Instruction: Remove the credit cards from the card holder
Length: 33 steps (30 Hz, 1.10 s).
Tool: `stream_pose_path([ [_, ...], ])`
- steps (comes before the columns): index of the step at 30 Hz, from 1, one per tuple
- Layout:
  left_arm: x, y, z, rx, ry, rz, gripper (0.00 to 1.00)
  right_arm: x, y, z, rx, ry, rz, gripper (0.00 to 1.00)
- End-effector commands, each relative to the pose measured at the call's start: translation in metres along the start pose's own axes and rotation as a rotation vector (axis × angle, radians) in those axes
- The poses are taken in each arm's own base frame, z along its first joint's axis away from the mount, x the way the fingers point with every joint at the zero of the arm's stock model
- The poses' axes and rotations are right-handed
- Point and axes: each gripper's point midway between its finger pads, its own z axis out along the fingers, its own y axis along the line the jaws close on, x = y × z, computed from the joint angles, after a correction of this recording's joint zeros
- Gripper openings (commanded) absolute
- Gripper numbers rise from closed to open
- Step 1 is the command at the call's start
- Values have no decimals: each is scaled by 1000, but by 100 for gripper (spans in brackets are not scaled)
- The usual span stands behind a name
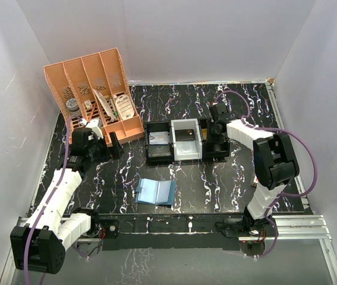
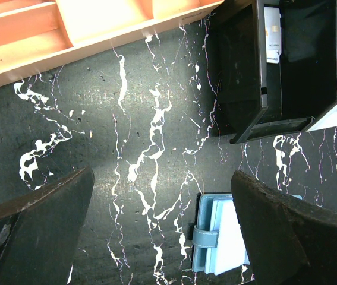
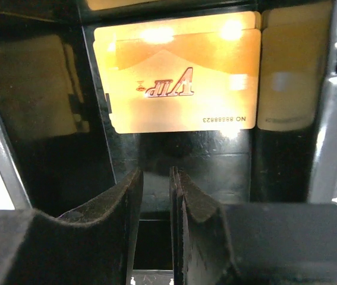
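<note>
Top external view first, nearest the arm bases: the card holder (image 1: 156, 192) lies spread open on the marbled table (image 1: 216, 184), light-blue pockets up, well apart from both grippers. Whether any pocket holds a card I cannot tell – nothing shows above the pocket edges at this size.

From the left wrist, the left gripper (image 2: 162, 184) hovers over bare table with its fingers spread wide and nothing in them. The holder's strap edge (image 2: 207, 237) shows low between them.

Further back stands a row of trays. A black tray (image 1: 158, 159) holds a pale card (image 1: 158, 138), and a white tray (image 1: 186, 155) holds a dark card (image 1: 186, 135). The right gripper (image 1: 217, 139) hangs over a second black tray (image 3: 37, 119).

The right wrist camera shows two overlapping gold cards (image 3: 177, 71) lying flat on that tray's floor, ahead of the fingertips and not touching them. The jaws are drawn close, a dark slit between them and nothing visible in it. Whether they are fully closed I cannot tell.

An orange organiser (image 1: 94, 95) stands at the far left.

My reading is that at least four cards are already out and the step in hand is setting one down. The next move would be to lift the right arm clear and check the holder for more – pinning the soft wallet with one arm while the other pinches a card's edge.
</note>
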Motion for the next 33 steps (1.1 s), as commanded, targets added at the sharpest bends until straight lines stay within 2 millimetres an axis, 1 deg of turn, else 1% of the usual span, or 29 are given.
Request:
stream_pose_path([
  [1,-3,-1,-2,2,-3,1,99,-30,-3,-6,41,-91,5,24],
  [3,-2,-1,-3,3,-1,1,99,-33,-10,-2,75,-94,-18,24],
  [5,-2,-2,-3,8,-3,1,99,-35,-12,3,94,-88,-42,25],
  [8,-3,-2,-3,8,-5,2,99,-43,-12,8,100,-97,-60,25],
  [13,-2,-1,-3,2,-4,0,99,-49,-7,16,88,-98,-58,26],
  [17,-3,-1,-3,1,-5,1,99,-51,-5,17,79,-95,-57,27],
  [20,-2,-1,-3,1,-4,1,99,-52,-3,11,71,-96,-57,29],
  [22,-2,-1,-3,2,-5,1,99,-53,-3,4,69,-105,-57,31],
  [24,-2,-1,-3,4,-1,1,99,-59,-4,-9,72,-132,-55,34],
  [29,-2,-3,-4,12,-7,2,99,-78,-7,-40,96,-190,-84,42],
  [31,-2,-3,-4,14,-7,1,99,-91,-3,-66,85,-226,-74,46],
  [32,-2,-3,-5,13,-6,1,99,-94,-1,-79,78,-225,-62,48],
  [33,-2,-2,-5,10,-9,0,99,-102,5,-93,49,-249,-45,51],
])
